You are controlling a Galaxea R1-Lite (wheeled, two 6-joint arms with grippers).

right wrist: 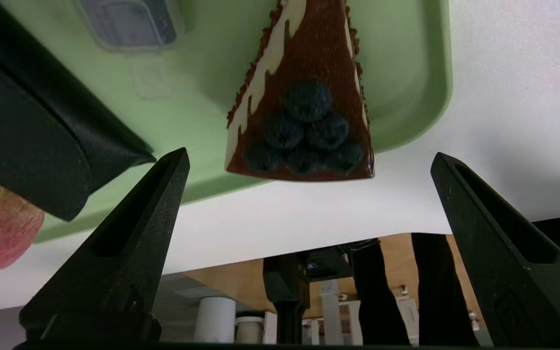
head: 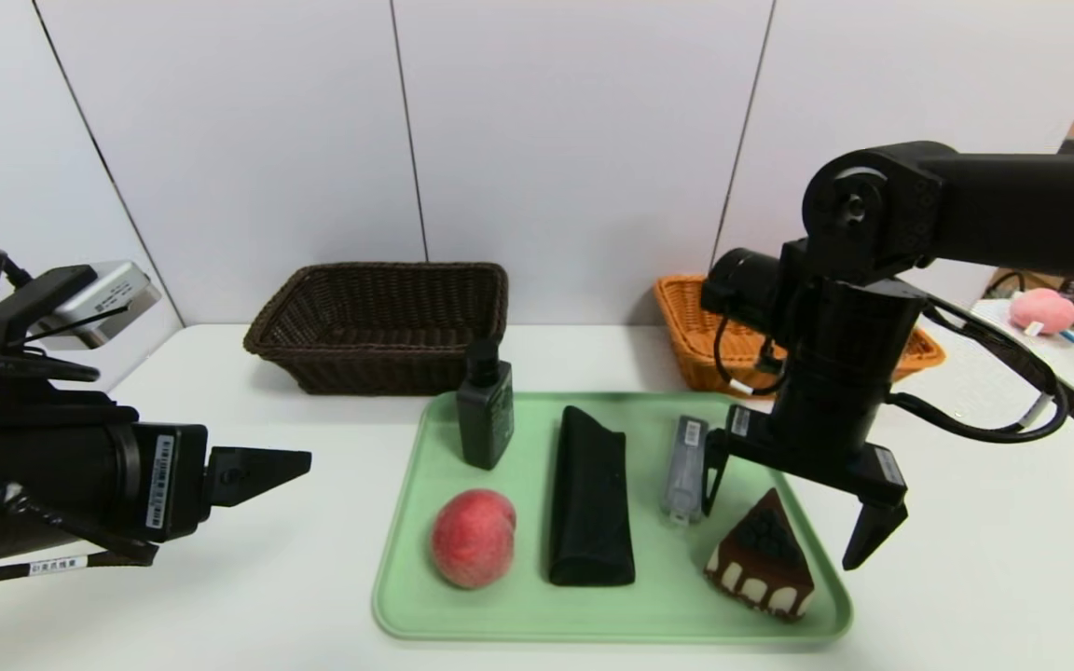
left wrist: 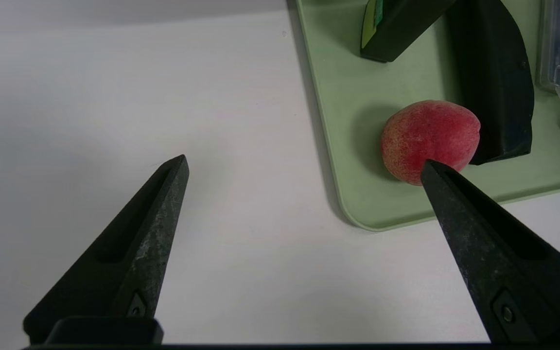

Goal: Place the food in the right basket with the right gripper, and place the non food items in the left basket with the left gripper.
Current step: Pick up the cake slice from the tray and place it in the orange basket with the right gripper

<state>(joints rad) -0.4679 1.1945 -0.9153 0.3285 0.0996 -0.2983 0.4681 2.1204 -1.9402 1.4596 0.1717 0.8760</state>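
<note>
Cake slice's (right wrist: 304, 116) berries, clearest by wrist

A white table (head: 313, 596) carried everything. Directly on it lay a green tray (head: 667, 620), from the centre toward six o'clock. Beyond the tray, against the wall side, a dark brown wicker basket (head: 388, 368) stood at eleven o'clock and an orange wicker basket (head: 686, 326) at one o'clock, well apart from each other.

Bright, soft light fills the scene, with faint shadows on the white table (head: 313, 596) beside the tray (head: 686, 615)
</note>
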